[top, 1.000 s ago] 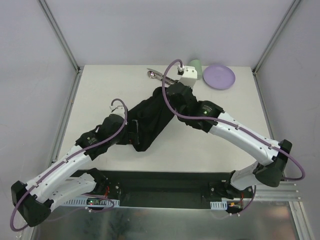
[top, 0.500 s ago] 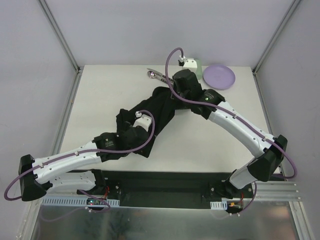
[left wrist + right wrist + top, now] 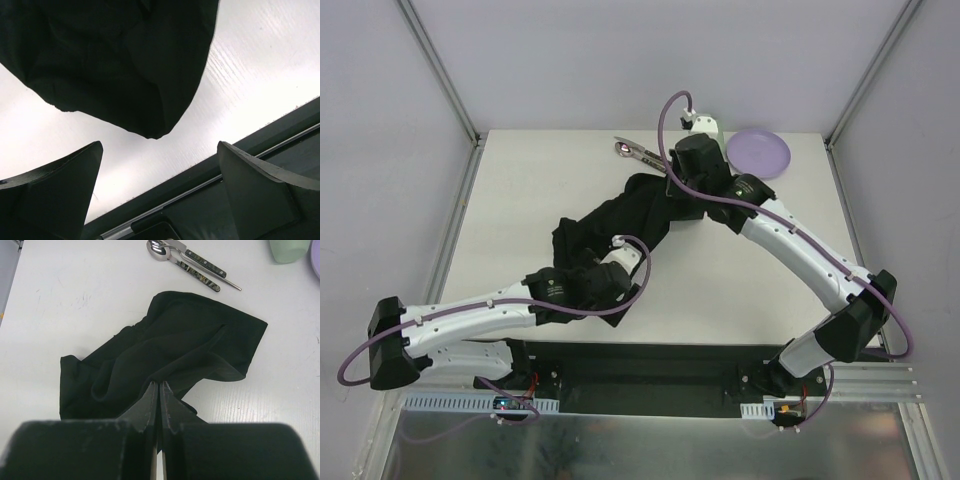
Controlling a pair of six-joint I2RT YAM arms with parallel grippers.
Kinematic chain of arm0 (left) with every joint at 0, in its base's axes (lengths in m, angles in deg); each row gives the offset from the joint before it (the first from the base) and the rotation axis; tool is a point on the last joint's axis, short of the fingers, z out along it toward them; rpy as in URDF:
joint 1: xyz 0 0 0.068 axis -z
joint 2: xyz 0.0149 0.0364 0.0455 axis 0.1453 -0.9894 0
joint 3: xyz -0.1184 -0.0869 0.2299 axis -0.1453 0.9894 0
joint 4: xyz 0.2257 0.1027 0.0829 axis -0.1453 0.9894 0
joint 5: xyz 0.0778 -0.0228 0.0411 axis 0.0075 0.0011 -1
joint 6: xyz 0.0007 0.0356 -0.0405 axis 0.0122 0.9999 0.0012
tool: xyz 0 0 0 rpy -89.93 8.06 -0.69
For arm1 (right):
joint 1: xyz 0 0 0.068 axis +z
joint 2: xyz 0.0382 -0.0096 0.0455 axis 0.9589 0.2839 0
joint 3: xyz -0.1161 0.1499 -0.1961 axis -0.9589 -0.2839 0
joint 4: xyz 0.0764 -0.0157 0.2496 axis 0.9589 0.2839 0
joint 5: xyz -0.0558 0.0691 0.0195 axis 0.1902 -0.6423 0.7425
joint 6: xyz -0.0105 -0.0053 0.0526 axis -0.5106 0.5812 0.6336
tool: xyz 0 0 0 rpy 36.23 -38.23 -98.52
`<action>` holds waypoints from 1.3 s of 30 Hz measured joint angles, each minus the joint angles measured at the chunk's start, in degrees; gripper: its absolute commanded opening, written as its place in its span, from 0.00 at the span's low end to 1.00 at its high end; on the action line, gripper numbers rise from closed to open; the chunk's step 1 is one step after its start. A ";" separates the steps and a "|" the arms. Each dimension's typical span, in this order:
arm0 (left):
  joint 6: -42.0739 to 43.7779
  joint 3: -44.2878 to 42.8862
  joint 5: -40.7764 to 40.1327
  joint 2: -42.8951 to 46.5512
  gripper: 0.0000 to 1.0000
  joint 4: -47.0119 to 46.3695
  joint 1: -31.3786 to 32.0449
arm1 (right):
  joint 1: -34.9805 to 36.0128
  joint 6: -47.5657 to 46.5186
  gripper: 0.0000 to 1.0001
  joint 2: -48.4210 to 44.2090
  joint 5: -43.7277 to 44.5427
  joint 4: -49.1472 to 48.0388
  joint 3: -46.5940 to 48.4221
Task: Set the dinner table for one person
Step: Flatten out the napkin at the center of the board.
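R claw [image 3: 159,386] clenched on nothing, well above the black cloth [image 3: 165,340]. L claw [image 3: 160,150] spread wide, gripping nothing, low by the near edge of the bench [image 3: 520,200], w/ the cloth's near corner just beyond its fingers. Bench is white, grey rails at its sides, and carries everything. Cloth lies crumpled, diagonal across bench centre. Purple plate [image 3: 758,152] at far-right corner, green cup [image 3: 289,250] just left of it. Cutlery [image 3: 197,274] by far edge, apart from cloth.
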 measured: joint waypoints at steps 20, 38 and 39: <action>3.37 -0.98 1.03 -12.17 0.99 0.26 2.45 | -1.64 0.04 0.01 -0.72 -2.40 -0.04 -1.60; 4.04 -4.15 -7.96 -19.71 0.00 0.22 2.45 | -3.28 0.02 0.01 -6.49 -2.99 -0.09 -6.47; 4.04 -4.15 -8.24 -19.71 0.00 0.22 2.45 | -3.28 0.04 0.01 -6.71 -2.99 -0.09 -6.80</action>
